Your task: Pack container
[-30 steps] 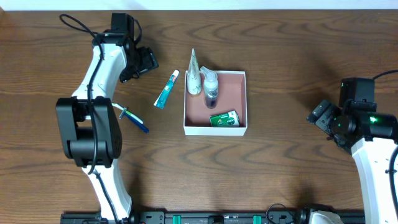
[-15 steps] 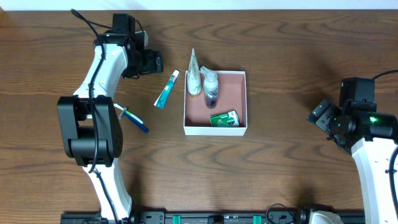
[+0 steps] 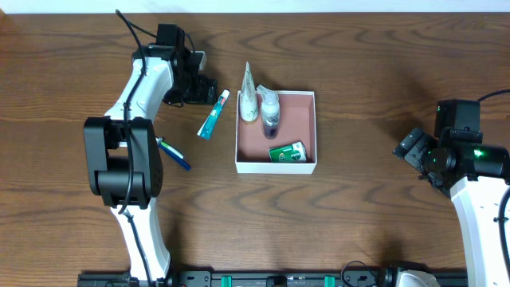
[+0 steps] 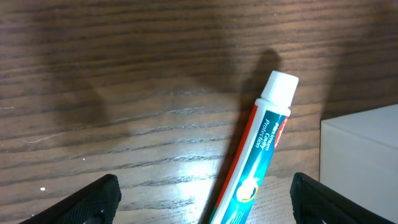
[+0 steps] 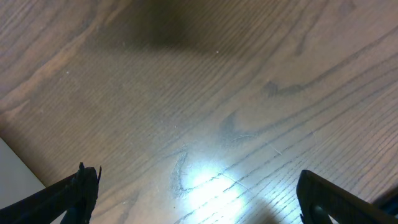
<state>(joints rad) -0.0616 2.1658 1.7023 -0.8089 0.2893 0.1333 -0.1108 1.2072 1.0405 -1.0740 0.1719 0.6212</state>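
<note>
The container point(image 3: 309, 163), a shallow white-walled box with a pink-brown inside, sits mid-table; its corner shows in the left wrist view point(image 4: 360, 162). In it lie a white tube point(image 3: 249, 96), a small clear bottle point(image 3: 270, 113) and a green packet point(image 3: 288, 151). A blue-green toothpaste tube with a white cap point(image 3: 213, 114) lies on the table left of the box, between my left fingers in the left wrist view point(image 4: 258, 158). My left gripper point(image 3: 205, 89) is open just above it. My right gripper point(image 3: 414, 151) is open and empty over bare wood at the far right.
A blue-handled razor point(image 3: 173, 153) lies on the table left of the box, next to the left arm's black middle joint.
My left gripper has moved right and a little toward the toothpaste tube. The right arm has not moved.
</note>
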